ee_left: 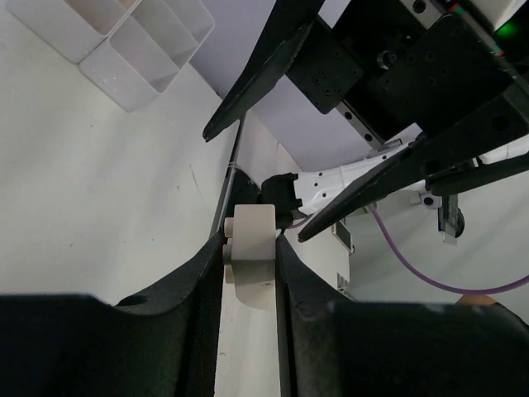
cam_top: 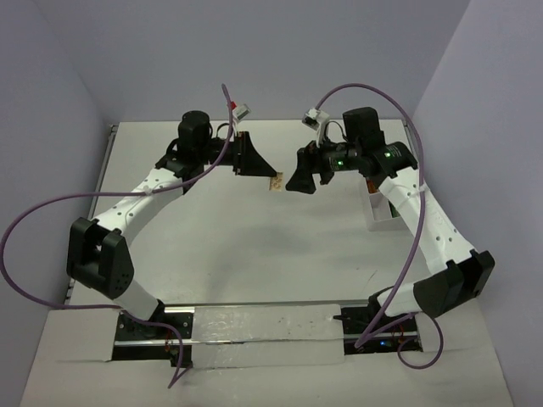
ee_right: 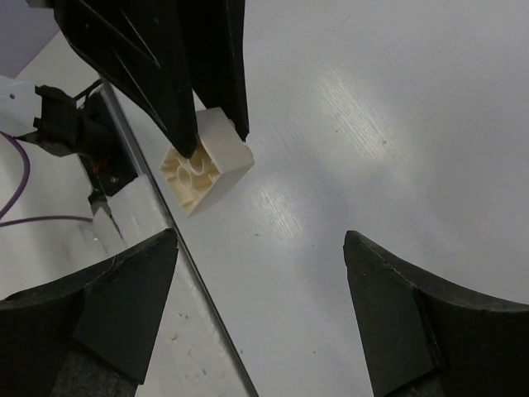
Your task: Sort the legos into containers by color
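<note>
Pale table (cam_top: 254, 254); white gridded tray (cam_top: 381, 220) at right.

Top view: tray (cam_top: 378, 222) mostly hidden behind right arm; its compartments can't be made out. White brick (cam_top: 276, 181) too small to read there. Left wrist view: tray cut off at top edge; left claw (ee_left: 250, 248) covers the brick's sides.

Just ahead of the wide-apart right gripper (ee_right: 260, 240), the left gripper (ee_left: 250, 248) and its clamped white brick (ee_right: 207, 161) block passage; the worktop (ee_right: 397, 124) beneath lies open.
</note>
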